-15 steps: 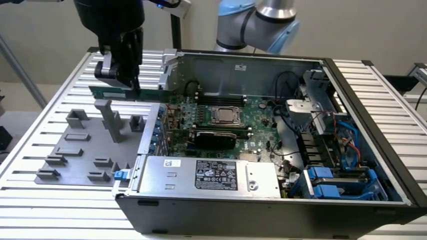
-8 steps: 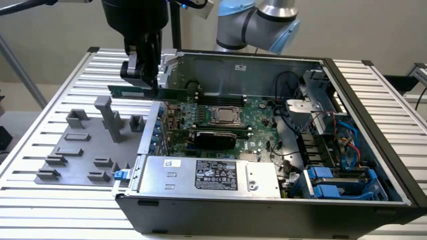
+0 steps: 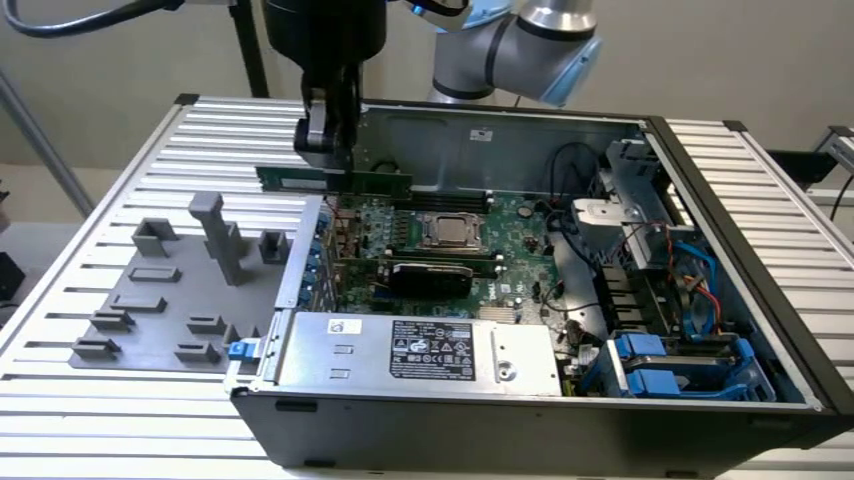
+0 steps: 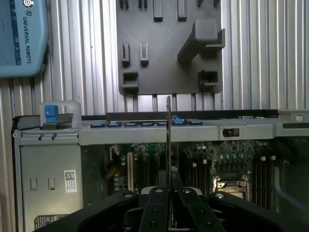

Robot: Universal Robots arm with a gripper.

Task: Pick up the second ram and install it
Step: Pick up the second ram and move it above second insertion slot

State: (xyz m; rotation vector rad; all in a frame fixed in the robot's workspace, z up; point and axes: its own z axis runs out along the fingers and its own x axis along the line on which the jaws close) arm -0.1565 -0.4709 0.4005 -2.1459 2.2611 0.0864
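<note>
The end effector (image 3: 327, 160) is pinched shut on the second ram (image 3: 380, 183), its two fingers pressed against the flat faces of the stick near the middle of its length. The green board lies level, long edge down, and sticks out past the fingers on both sides. In the wrist view the end effector (image 4: 168, 181) has the second ram (image 4: 168, 135) running straight out from between the fingers, seen edge-on as a thin line.

Directly under the end effector is the side wall of the open computer case (image 3: 534, 430), with the stick held in the air above that wall and the edge of the motherboard (image 3: 521, 250). Below the end effector and further into the case sits the CPU socket (image 3: 451, 230), and beyond that a black expansion card (image 3: 427, 272). The power supply (image 3: 427, 350) lies well below the end effector, at the near wall of the case, and blue drive caddies (image 3: 667, 370) are well away from it, in the opposite corner.

On the other side of the end effector, outside the case, a grey fixture plate (image 3: 160, 330) with raised blocks rests on the ribbed table (image 3: 134, 420). Above the end effector the robot arm (image 3: 514, 50) bends over the back of the case.
</note>
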